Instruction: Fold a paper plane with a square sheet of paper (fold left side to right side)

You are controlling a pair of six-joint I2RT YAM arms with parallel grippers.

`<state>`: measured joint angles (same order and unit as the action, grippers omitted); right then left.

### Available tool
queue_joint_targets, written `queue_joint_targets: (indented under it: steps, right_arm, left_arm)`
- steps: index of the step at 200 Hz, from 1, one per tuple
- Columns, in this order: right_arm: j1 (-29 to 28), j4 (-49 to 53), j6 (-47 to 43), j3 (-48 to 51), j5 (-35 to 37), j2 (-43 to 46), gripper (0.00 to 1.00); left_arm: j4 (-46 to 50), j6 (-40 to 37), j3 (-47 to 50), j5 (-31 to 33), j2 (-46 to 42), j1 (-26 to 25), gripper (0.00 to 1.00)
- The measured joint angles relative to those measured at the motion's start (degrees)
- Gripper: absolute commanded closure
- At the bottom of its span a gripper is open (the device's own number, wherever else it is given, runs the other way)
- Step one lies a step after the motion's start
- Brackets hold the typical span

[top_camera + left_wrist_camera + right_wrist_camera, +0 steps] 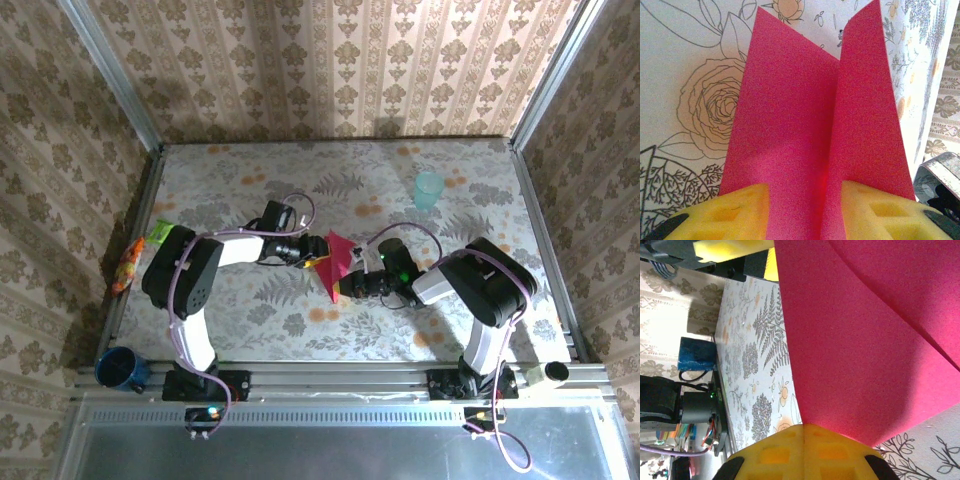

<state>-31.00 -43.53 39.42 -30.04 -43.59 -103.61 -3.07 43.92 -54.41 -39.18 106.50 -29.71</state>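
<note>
The square sheet of paper point(336, 262) is magenta-red and stands tilted off the table between my two grippers. In the left wrist view the paper point(805, 125) forms a shallow V with a centre crease. My left gripper point(805, 189) is open, one yellow pad over each half and the crease running through the gap. In the top view the left gripper point(313, 257) is at the sheet's left side. My right gripper point(803, 426) is shut, its pads meeting on a corner of the paper point(865, 340). From above the right gripper point(352, 284) sits at the sheet's lower right.
A pale teal cup point(428, 189) stands at the back right. Green-and-orange packets point(130, 262) lie at the table's left edge. A blue mug point(118, 368) sits on the frame at the near left. Patterned walls enclose the floral table point(250, 310).
</note>
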Motion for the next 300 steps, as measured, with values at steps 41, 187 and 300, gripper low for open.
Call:
queue_joint_targets:
  steps: [41,187,300]
  right_arm:
    - [0.00,0.11,-0.17,0.00,0.00,-0.09,1.00]
    - [0.48,2.01,-0.46,0.28,0.42,0.00,0.86]
    - [-1.46,27.06,-9.53,-6.34,11.52,15.82,0.47]
  left_arm:
    - [0.04,-0.02,-0.37,0.07,1.11,-0.33,0.58]
    - [7.37,-4.61,-3.87,4.37,1.46,-2.14,0.57]
    - [8.07,-4.76,-4.11,4.57,1.46,-2.14,0.57]
